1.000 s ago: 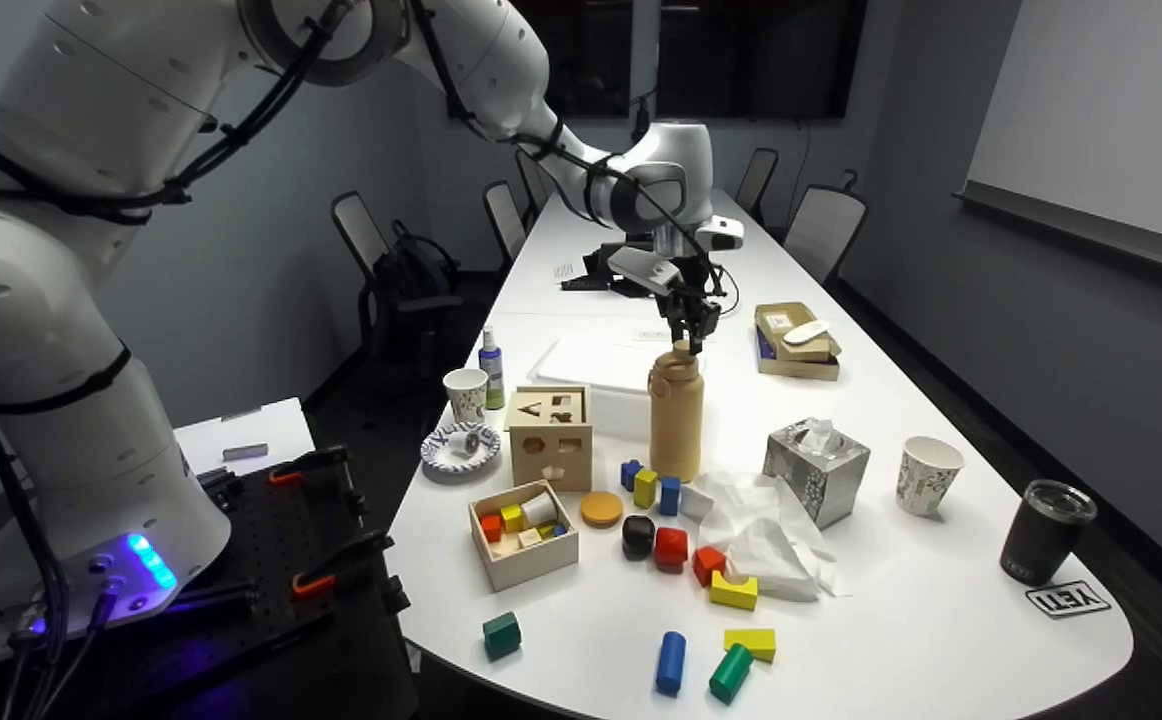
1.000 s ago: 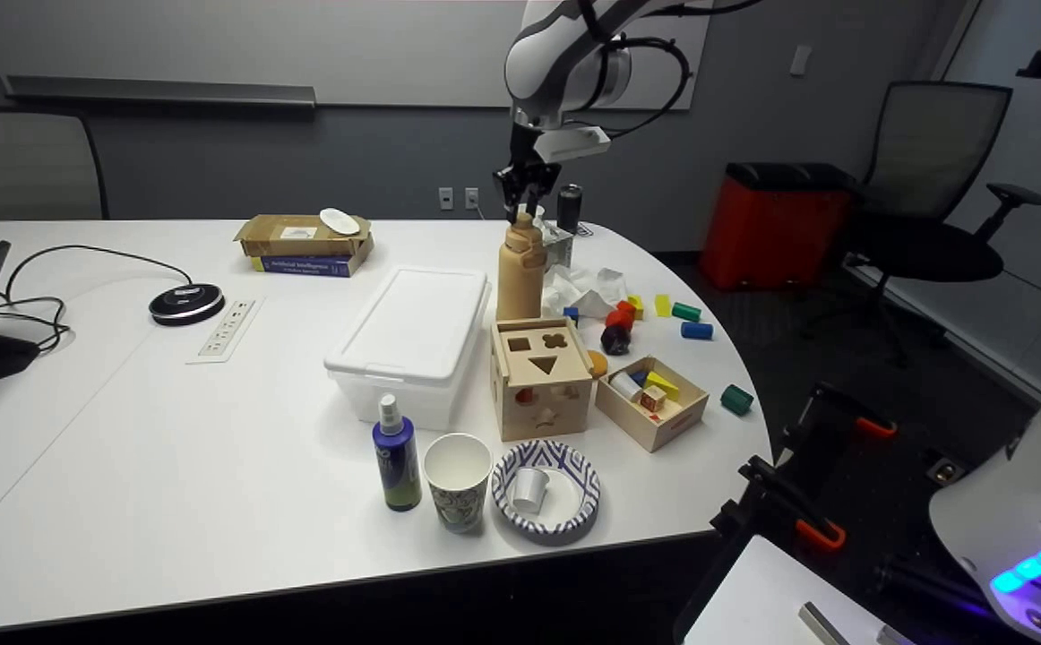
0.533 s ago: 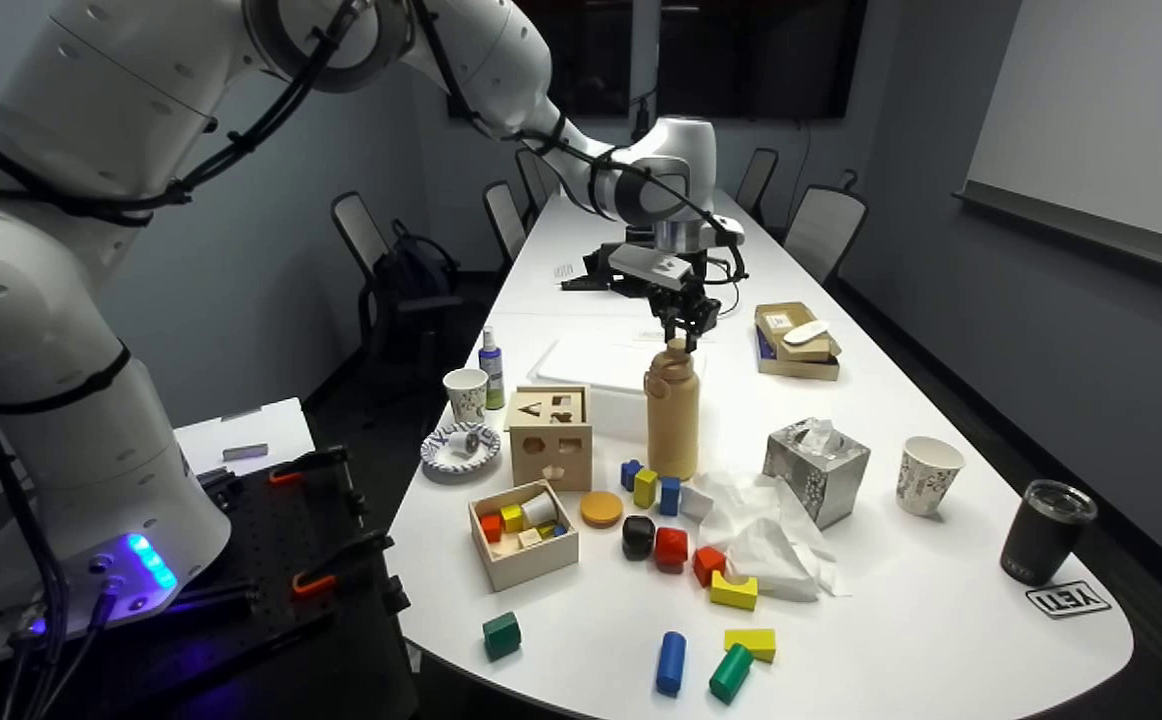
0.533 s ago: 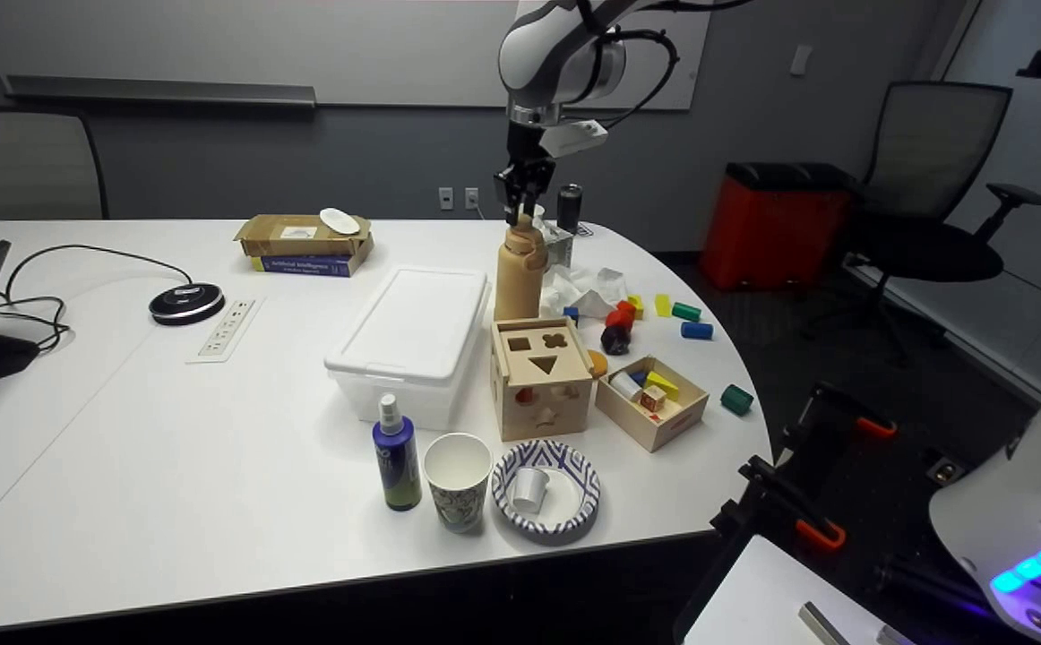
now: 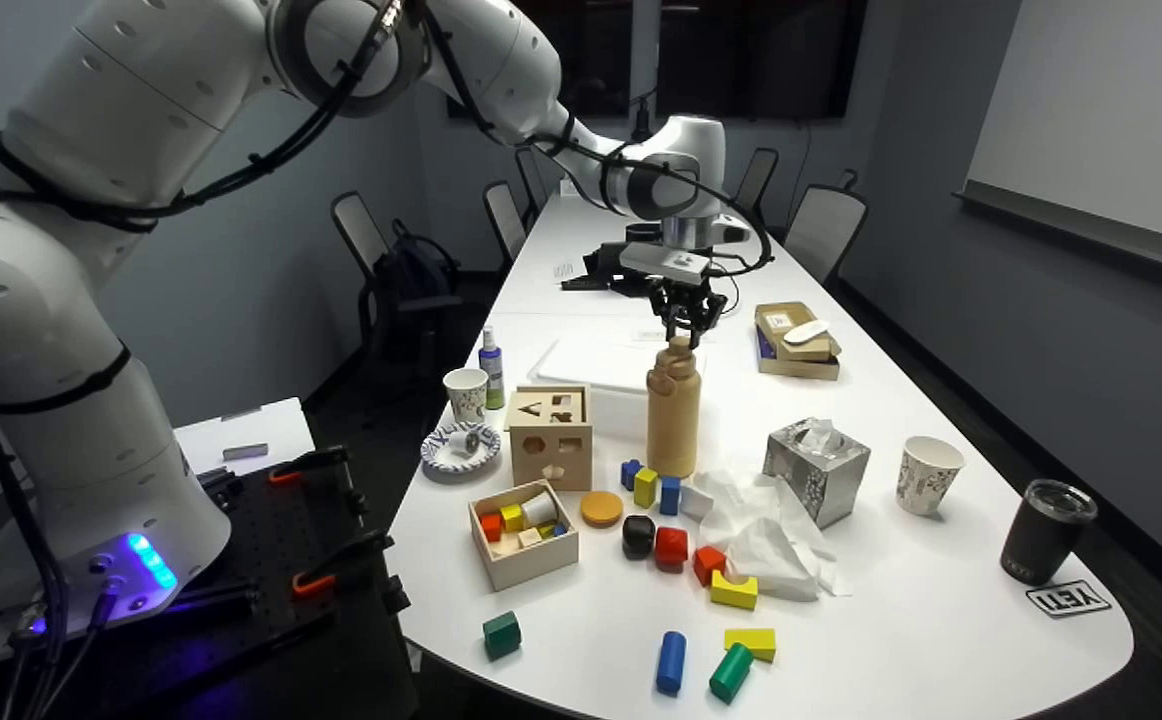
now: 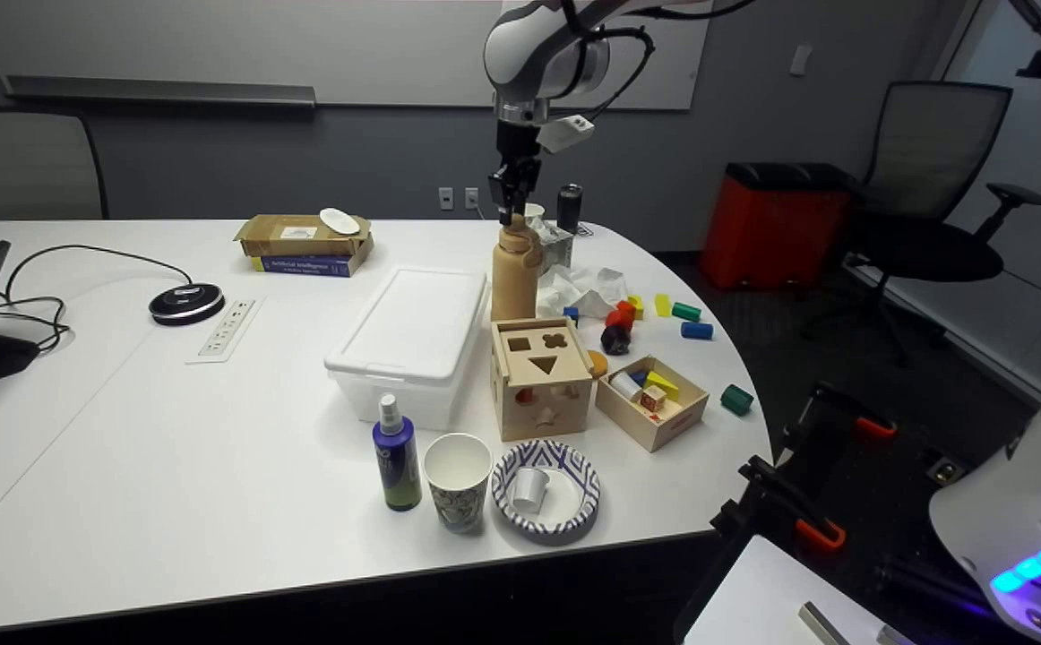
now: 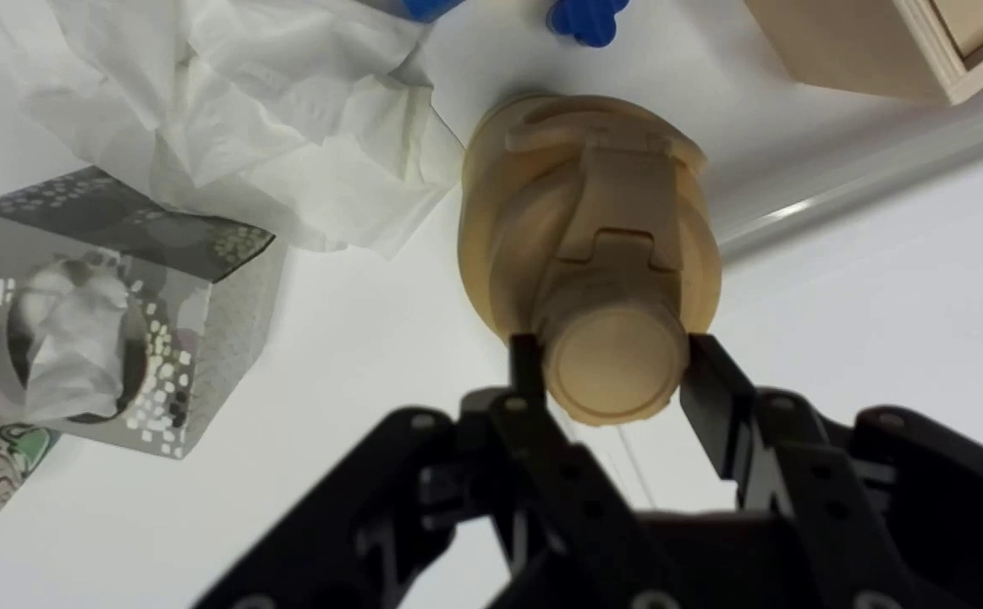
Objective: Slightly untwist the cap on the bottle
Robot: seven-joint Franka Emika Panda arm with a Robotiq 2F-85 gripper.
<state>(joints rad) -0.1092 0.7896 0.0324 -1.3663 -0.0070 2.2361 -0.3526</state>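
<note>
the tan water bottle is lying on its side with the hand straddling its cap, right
Not quite: both exterior views show the tan water bottle standing upright, not lying down. The hand does straddle its cap, as the wrist view shows.

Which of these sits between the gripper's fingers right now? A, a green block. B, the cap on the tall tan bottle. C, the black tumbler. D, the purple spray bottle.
B: the wrist view shows the round tan cap of the bottle with the gripper straddling it on both sides.
</note>
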